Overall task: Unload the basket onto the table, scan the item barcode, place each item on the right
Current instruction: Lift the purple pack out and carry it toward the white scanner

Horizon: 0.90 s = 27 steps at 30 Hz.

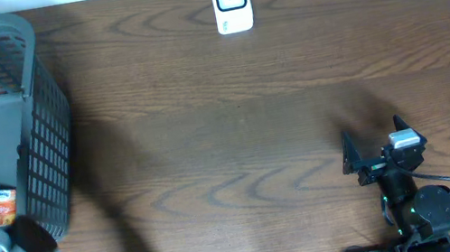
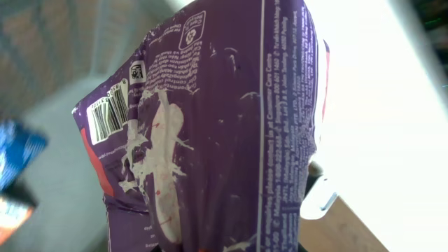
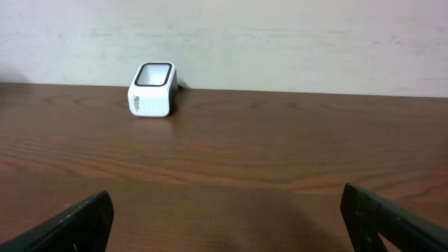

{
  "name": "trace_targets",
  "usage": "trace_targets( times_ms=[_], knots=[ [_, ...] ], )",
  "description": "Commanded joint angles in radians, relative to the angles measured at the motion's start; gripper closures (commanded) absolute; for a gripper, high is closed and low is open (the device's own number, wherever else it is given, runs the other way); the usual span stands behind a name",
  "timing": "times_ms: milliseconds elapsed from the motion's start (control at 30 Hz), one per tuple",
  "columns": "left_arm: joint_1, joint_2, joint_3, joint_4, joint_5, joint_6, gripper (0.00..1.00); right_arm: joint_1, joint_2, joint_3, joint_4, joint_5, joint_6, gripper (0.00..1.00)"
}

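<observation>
Wood table [image 1: 210, 147], scanner [image 1: 231, 1] at 12 o'clock: left gripper pinched shut on packet [image 2: 224, 105], right gripper [image 3: 227, 224] wide open, empty; barcode [image 2: 108, 115] on crumpled corner may misread.

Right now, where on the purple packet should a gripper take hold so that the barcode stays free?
Pinch the purple packet across its lower end, nearest the wrist camera, coming from below. The barcode sits near the upper left corner, so a grip low down probably leaves it uncovered, and the thin flat film suits a two-finger pinch.
</observation>
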Motion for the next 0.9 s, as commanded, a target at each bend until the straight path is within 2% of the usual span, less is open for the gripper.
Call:
trace_targets(
  times_ms=[0, 100, 267, 433, 667, 767, 867],
  knots=[
    [-0.026, -0.134, 0.031, 0.051, 0.078, -0.008, 0.92, -0.009, -0.002, -0.003, -0.003, 0.005, 0.014, 0.01],
    [-0.084, -0.226, 0.031, 0.1, 0.078, -0.008, 0.93, -0.009, -0.002, -0.003, -0.003, 0.005, 0.014, 0.01],
    [-0.311, -0.294, 0.031, 0.109, 0.078, -0.006, 0.93, -0.009, -0.002, -0.003, -0.003, 0.005, 0.014, 0.01],
    [-0.571, -0.259, 0.017, 0.103, 0.049, 0.111, 0.93, -0.009, -0.002, -0.003, -0.003, 0.005, 0.014, 0.01],
    [-0.915, -0.11, -0.027, 0.044, -0.413, 0.124, 0.93, -0.009, -0.002, -0.003, -0.003, 0.005, 0.014, 0.01],
    [-1.024, 0.0, -0.049, 0.013, -0.554, 0.123, 0.93, -0.009, -0.002, -0.003, -0.003, 0.005, 0.014, 0.01],
    [-1.091, 0.107, -0.05, -0.013, -0.626, 0.117, 0.93, -0.009, -0.002, -0.003, -0.003, 0.005, 0.014, 0.01]
  ],
)
